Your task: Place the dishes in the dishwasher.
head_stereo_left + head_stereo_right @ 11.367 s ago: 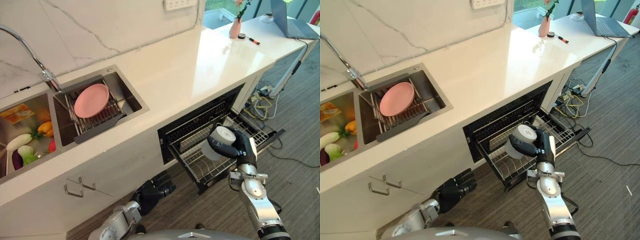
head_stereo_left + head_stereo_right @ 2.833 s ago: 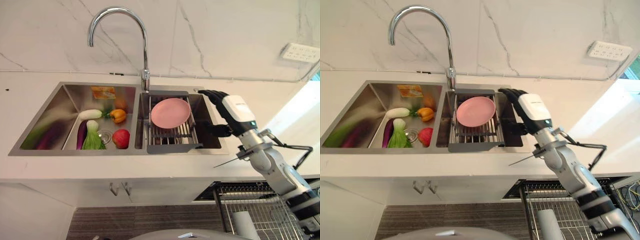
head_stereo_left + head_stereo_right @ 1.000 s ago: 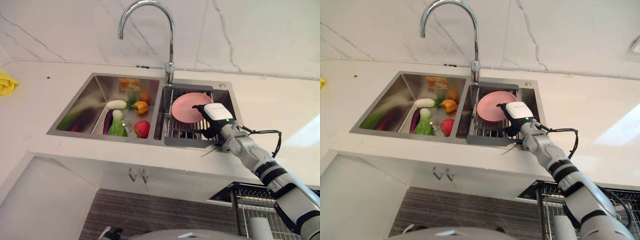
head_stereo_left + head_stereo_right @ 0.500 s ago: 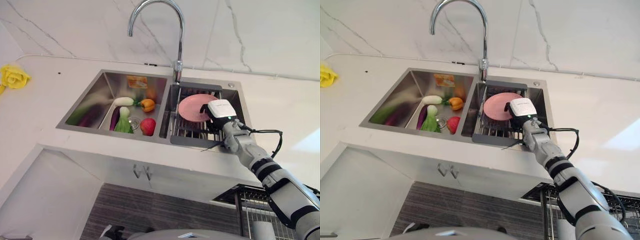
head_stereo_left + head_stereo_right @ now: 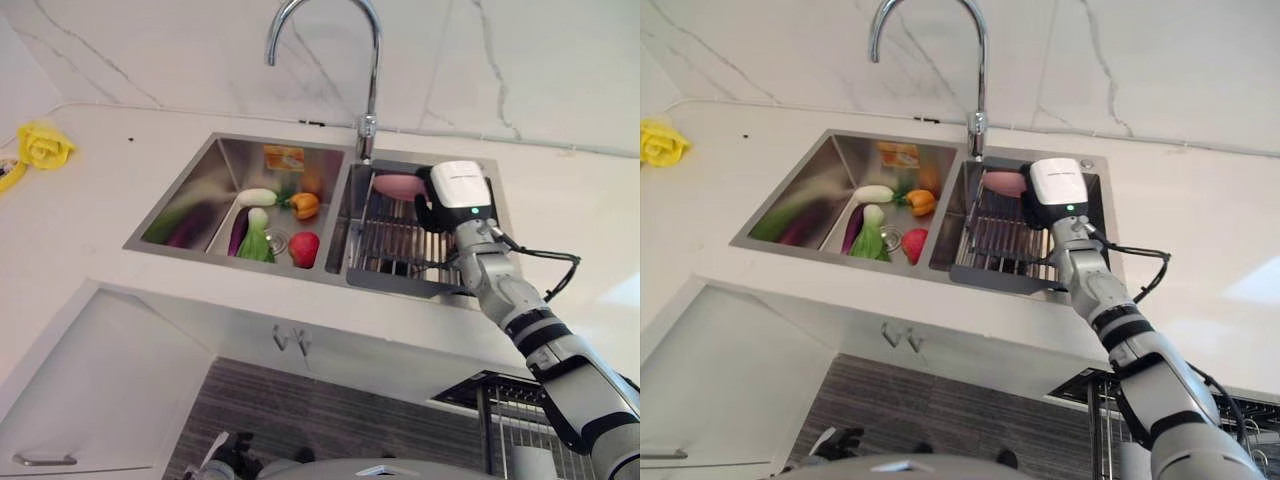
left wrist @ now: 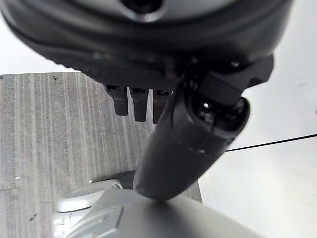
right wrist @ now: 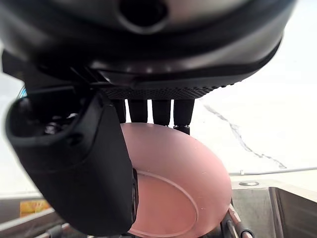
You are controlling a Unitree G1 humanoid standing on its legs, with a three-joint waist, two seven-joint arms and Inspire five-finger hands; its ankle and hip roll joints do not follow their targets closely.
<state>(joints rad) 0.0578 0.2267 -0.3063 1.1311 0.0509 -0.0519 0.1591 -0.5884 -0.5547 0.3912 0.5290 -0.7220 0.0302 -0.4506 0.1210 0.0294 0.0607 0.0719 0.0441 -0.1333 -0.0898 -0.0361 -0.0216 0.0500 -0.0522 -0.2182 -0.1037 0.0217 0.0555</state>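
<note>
We see our right hand point(image 5: 447, 200) at the steel sink's point(image 5: 200, 190) wire drying rack point(image 5: 395, 245), thumb and fingers clamped on the round pink plate point(image 7: 178, 178), which stands tilted on edge there. Our left hand point(image 6: 163, 99) hangs over the floor with relaxed fingers.

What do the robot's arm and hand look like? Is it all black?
Not all black. The right hand is dark with a white cover on its back that carries a tiny green light. Its arm is made of silver-grey tube-shaped segments with black bands at the joints, and a thin black cable loops beside the wrist. The left hand is dark, with a white cover on its back and a chunky rounded thumb.
</note>
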